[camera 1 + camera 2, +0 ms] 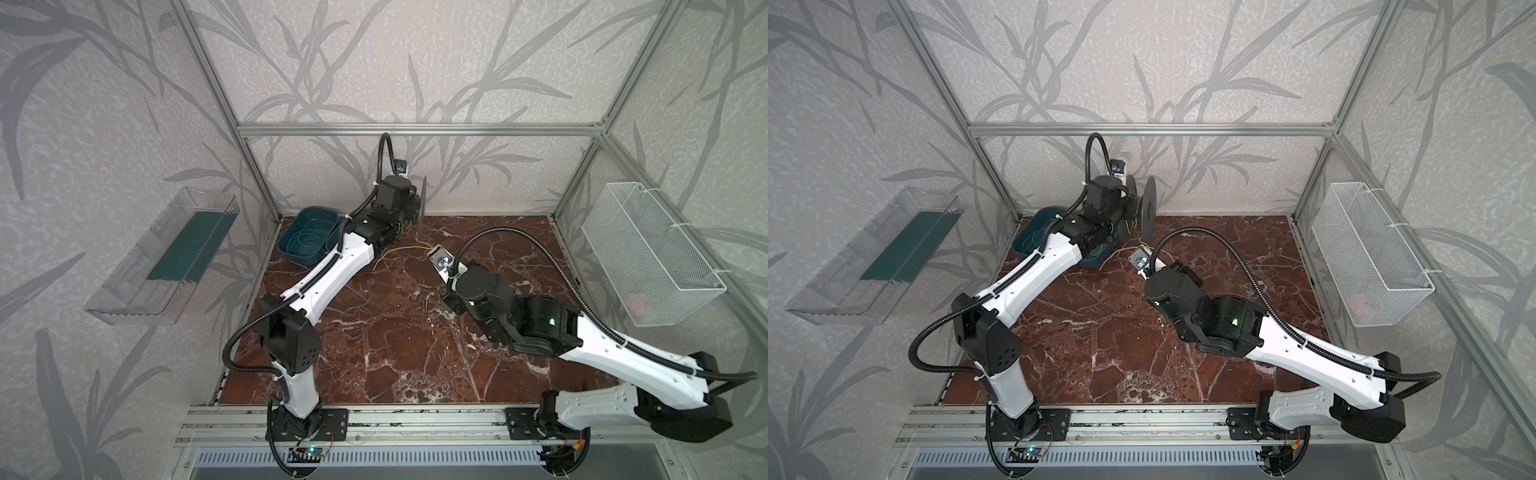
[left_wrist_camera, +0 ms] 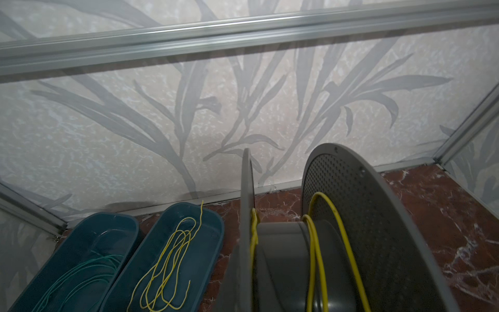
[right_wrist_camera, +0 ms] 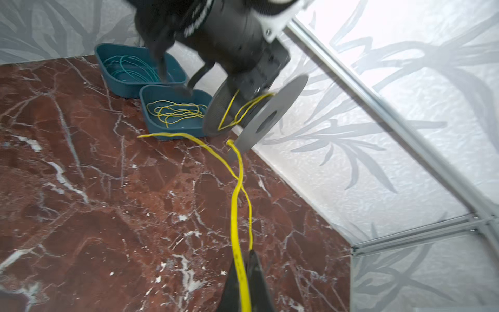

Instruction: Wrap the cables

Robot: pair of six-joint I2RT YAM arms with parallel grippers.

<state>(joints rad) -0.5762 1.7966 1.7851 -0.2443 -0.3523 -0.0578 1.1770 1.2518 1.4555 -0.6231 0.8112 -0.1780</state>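
Observation:
A grey spool [image 1: 423, 206] [image 1: 1148, 208] hangs tilted above the back of the marble table, and my left gripper [image 3: 252, 90] is shut on the rim of one of its flanges. Yellow cable turns [image 2: 314, 251] lie loosely round the spool's hub. From the spool, one yellow cable strand runs through the air to my right gripper [image 3: 244, 267], which is shut on it. One loose cable end [image 3: 140, 136] sticks out in the air above the marble. In a top view the cable shows between both wrists. The left gripper's fingers do not show in the left wrist view.
Two teal trays sit at the back left: one [image 2: 216, 224] holds more yellow cables [image 3: 175, 110], the other [image 2: 129, 218] thin green wires. A white mesh basket [image 1: 648, 249] hangs on the right wall and a clear bin [image 1: 162, 257] on the left. The back wall is close behind the spool.

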